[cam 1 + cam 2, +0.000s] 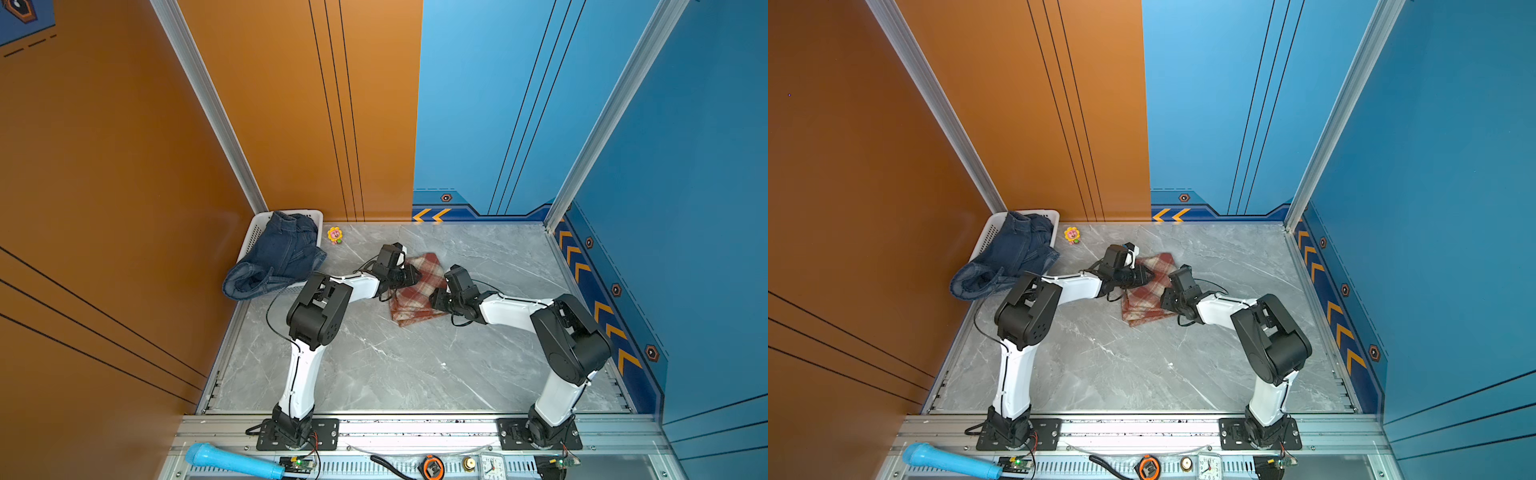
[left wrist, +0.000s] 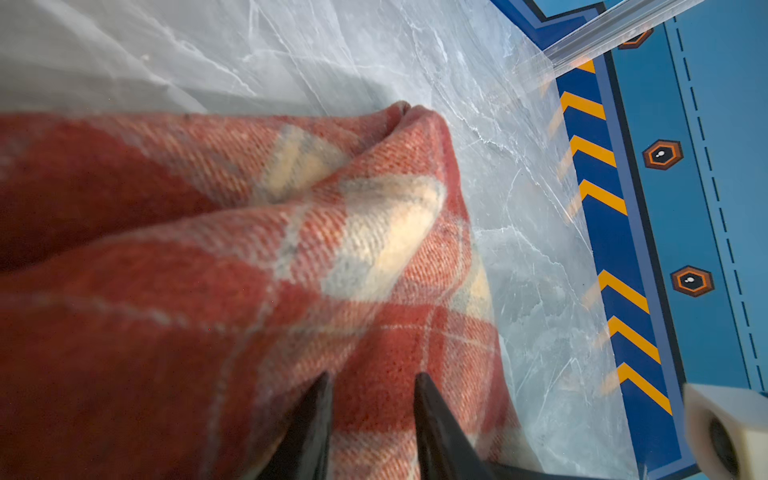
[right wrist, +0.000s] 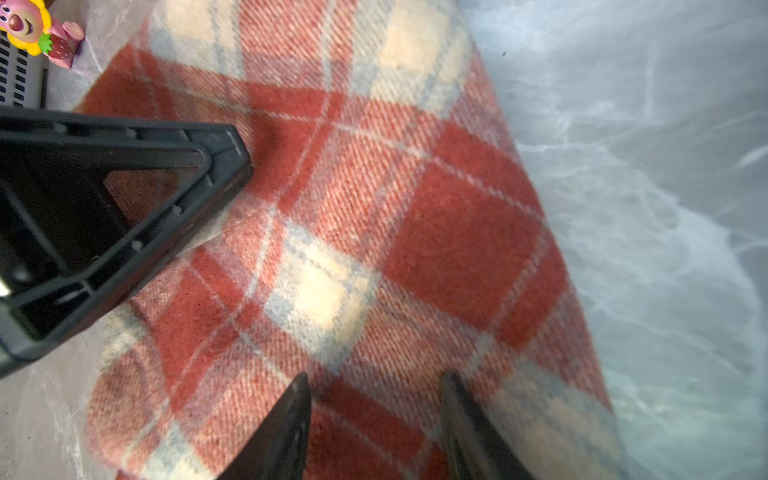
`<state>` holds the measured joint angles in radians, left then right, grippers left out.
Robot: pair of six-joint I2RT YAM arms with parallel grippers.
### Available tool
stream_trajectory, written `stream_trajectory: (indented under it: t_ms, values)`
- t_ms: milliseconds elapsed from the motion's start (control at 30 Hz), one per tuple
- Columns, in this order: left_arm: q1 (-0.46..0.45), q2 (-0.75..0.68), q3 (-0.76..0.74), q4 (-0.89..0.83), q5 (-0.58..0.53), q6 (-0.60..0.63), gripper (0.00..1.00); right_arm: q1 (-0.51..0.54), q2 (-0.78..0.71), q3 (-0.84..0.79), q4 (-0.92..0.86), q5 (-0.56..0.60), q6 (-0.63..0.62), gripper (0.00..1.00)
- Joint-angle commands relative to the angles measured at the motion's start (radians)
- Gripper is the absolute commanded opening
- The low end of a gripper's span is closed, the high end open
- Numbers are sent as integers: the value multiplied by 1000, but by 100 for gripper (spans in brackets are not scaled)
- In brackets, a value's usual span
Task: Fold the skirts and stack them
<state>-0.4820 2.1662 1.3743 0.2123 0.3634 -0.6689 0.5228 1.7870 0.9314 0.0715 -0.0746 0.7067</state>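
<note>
The plaid skirt [image 3: 374, 249] is fuzzy, matt woven cloth with a twill rib. The denim skirts [image 1: 274, 257] are coarser matt cloth. The basket [image 1: 251, 237] is white perforated plastic. The table [image 1: 395, 365] is smooth, faintly glossy, marble-patterned.

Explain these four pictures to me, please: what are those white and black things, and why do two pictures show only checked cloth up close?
Those are two robot arms, the left arm and the right arm, bolted at the near edge of a marble-look table. Both top views look down from overhead. The close-ups come from small cameras on the wrists, so you see black fingertips. A folded plaid skirt lies mid-table. The left gripper seems to pinch a bunch of it, and the right gripper hangs open over it. Denim skirts spill from a white basket in the far left corner, beside a small flower toy.
</note>
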Motion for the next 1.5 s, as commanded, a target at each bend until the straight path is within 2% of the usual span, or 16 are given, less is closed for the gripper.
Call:
stream_trajectory:
  t_ms: [0, 267, 667, 833, 1033, 1167, 1467]
  values:
    - [19, -16, -1, -32, 20, 26, 37, -16, 23, 22, -62, 11, -22, 52]
    - [50, -26, 101, -114, 40, 99, 43, -54, 97, 147, -129, -30, -92, 51]
    - [114, 115, 294, -213, 57, 171, 45, -89, 150, 199, -187, -82, -138, 53]
    - [131, 173, 331, -290, 38, 214, 44, -113, 156, 220, -209, -109, -166, 53]
    - [137, 167, 293, -358, 0, 242, 42, -167, 215, 312, -252, -196, -239, 55]
    - [136, 139, 241, -367, 1, 235, 42, -206, 258, 380, -268, -196, -277, 57]
    - [31, 8, 72, -321, -29, 143, 41, -310, 403, 602, -274, -231, -254, 58]
